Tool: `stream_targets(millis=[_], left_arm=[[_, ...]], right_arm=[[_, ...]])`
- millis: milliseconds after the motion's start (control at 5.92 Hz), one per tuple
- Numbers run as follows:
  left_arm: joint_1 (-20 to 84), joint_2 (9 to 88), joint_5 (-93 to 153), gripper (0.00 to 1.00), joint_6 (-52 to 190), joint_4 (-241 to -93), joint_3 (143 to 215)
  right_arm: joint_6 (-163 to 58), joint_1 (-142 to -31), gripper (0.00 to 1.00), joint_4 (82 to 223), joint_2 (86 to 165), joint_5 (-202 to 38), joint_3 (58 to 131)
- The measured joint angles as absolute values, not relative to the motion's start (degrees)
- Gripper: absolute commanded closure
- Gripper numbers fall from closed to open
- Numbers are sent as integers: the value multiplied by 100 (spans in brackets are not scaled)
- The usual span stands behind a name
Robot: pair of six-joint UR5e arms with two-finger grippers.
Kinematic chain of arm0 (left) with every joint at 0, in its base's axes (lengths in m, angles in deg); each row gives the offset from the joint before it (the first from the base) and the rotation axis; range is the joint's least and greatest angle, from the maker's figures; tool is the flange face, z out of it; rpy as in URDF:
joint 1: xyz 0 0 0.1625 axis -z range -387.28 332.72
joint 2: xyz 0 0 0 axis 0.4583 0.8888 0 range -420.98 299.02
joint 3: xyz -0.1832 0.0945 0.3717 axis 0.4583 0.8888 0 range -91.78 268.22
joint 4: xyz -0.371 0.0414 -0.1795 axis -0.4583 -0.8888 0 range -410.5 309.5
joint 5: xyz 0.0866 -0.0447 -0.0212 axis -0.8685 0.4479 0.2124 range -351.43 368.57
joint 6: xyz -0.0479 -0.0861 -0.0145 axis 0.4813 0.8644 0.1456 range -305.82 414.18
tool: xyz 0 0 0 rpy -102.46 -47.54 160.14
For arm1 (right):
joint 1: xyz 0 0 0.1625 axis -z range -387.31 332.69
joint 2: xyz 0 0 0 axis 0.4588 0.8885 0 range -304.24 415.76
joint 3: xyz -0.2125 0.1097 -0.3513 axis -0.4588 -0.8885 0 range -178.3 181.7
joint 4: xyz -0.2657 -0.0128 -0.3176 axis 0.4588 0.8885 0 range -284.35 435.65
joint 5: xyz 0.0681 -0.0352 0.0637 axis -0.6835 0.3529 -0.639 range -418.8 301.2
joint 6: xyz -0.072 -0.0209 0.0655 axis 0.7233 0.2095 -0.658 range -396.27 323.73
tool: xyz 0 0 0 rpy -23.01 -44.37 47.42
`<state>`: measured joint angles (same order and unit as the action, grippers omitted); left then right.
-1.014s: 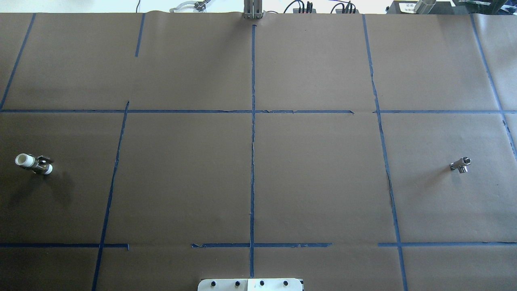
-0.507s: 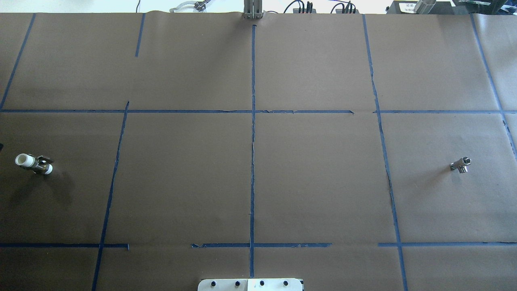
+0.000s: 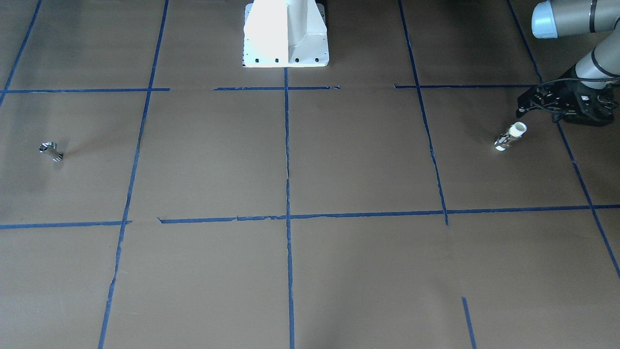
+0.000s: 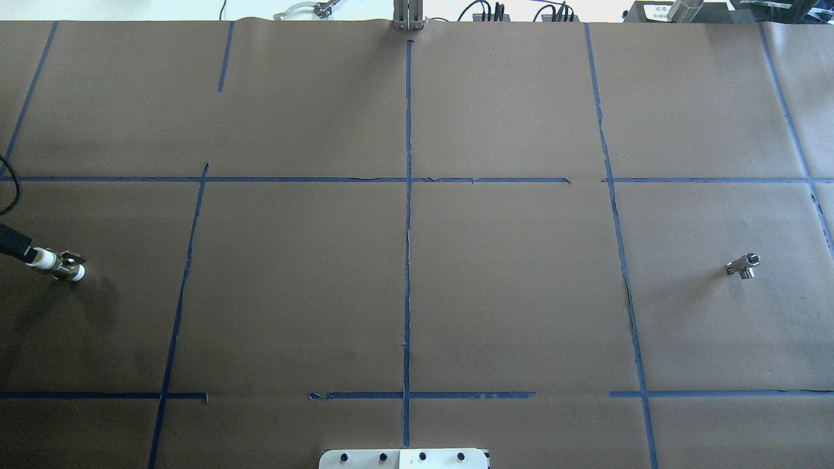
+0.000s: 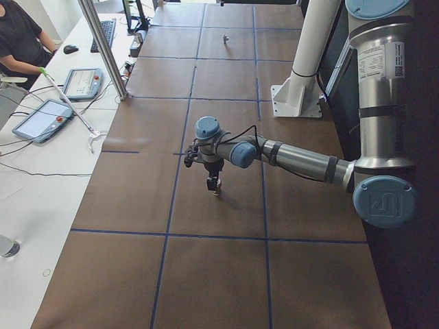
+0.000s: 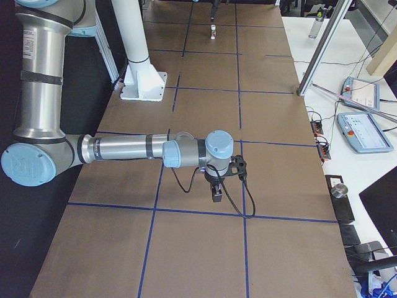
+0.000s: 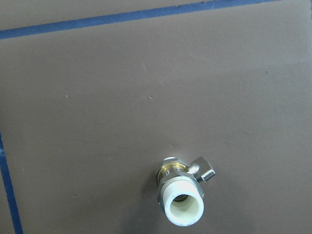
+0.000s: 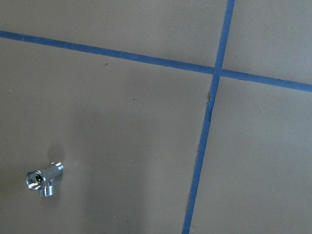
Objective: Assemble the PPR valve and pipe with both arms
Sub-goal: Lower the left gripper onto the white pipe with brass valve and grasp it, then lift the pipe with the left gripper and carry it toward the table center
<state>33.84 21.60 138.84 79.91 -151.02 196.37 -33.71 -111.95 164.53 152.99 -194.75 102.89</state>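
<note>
We are on the first step: reaching for the parts. Our left gripper (image 5: 213, 182) hangs just above the PPR valve (image 4: 55, 264). The valve is not between its jaws, and we cannot tell how wide they are. Our right gripper (image 6: 217, 195) hangs above the pipe (image 4: 743, 266), which lies a bit to one side of its jaws. We cannot tell their width either. Next, we think each gripper must go down and pinch its part. We count one valve, one pipe and two grippers.

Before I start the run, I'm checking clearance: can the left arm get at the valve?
Probably yes: the left gripper hangs close by the valve, and nothing lies between them on the paper.
</note>
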Motion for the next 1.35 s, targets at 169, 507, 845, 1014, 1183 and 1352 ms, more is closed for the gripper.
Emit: stream_targets(millis=[169,507,845,1014,1183,1352], left_arm=[[3276,2173,13802,0,8044,-15116,19567],[3118,2226,13774,0,8070,-15127,19438],[3012,2328,13771,1,8063,-15123,19351],[2999,2409,13775,6,8050,-15123,19283],[2996,2449,13776,10,8036,-15122,19248],[2994,2471,13777,20,8028,-15122,19228]], right_arm=[[-3378,-11195,0,16452,15303,-19476,10281],[-3374,-11195,0,16451,15305,-19477,10277],[-3366,-11195,0,16455,15306,-19477,10277],[-3364,-11195,0,16452,15306,-19477,10277],[-3364,-11195,0,16451,15305,-19480,10278],[-3364,-11195,0,16448,15305,-19484,10283]])
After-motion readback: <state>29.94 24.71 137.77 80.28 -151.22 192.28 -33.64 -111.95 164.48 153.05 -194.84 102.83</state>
